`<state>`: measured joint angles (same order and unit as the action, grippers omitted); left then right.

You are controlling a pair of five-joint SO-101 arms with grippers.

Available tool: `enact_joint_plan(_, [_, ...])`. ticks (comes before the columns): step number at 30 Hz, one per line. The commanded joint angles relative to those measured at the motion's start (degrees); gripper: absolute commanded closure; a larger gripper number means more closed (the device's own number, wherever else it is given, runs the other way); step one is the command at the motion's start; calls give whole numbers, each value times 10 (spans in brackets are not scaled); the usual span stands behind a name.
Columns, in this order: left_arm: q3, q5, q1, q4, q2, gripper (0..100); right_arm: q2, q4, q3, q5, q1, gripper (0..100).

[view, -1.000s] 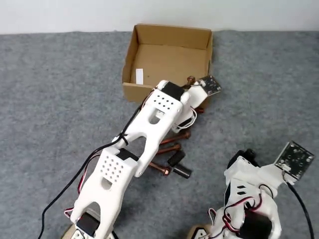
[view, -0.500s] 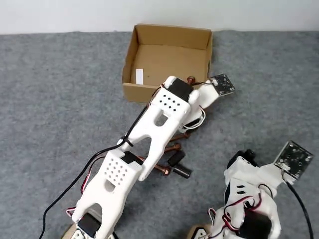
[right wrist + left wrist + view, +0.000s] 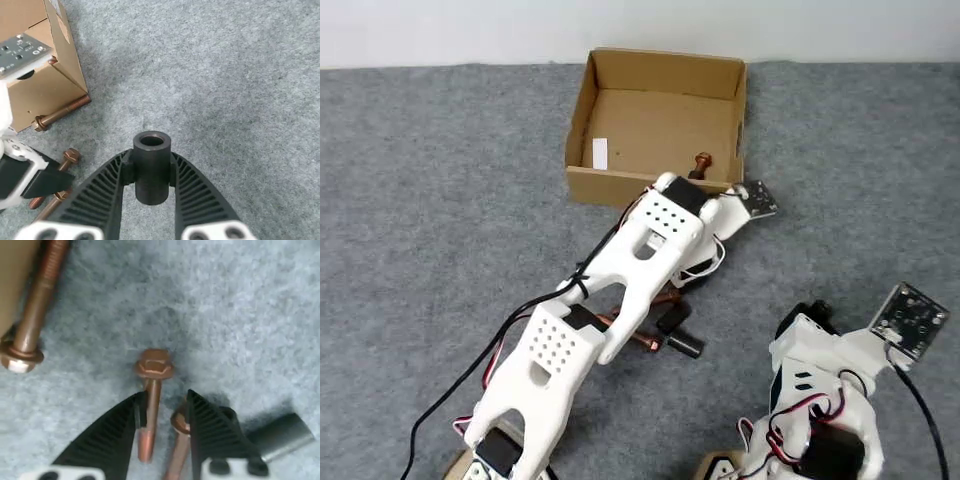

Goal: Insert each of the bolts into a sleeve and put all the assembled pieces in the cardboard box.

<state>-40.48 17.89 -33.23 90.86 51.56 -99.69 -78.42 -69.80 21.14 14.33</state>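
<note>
The box [image 3: 660,110] sits at the back middle of the table [image 3: 430,200]. A first bolt [image 3: 702,164] is inside it by the front wall, near the right corner. Just in front of that corner hangs the left tool [image 3: 166,395], jaws apart on either side of a second bolt [image 3: 155,365] lying on the table. A third bolt [image 3: 30,310] lies along the box's outer wall. Loose sleeves [image 3: 686,346] lie nearer the front, beside the left arm. At the front right, the right tool [image 3: 151,162] grips an upright sleeve [image 3: 151,175].

Moulded in white plastic, jointed with black servo blocks [image 3: 830,452].
Pierced with dot-grid holes on the link shells [image 3: 655,215], strung with thin red and white cables [image 3: 790,410], topped by square grey circuit boards [image 3: 912,320], tipped with black ribbed fingers [image 3: 95,200].
</note>
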Motion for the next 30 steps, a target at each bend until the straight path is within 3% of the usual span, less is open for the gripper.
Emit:
enact_joint_plan(1, [15, -2, -1, -59, -3, 863, 1, 7, 3, -4, 3, 991])
enact_joint_plan(7, [16, -47, 0, -60, -3, 874, 1, 7, 3, -4, 3, 991])
enact_joint_plan(13, [16, -47, -4, -57, -4, 994, 1, 7, 3, -4, 3, 991])
enact_joint_plan(20, [-13, -49, -4, 34, -24, 994, 0, 7, 3, -4, 2, 991])
enact_joint_plan(24, [-62, -110, -2, 98, -68, 994, -23, 7, 3, -4, 2, 991])
enact_joint_plan(30, [-16, -183, -4, 97, -204, 994, -41, 2, 3, -4, -28, 991])
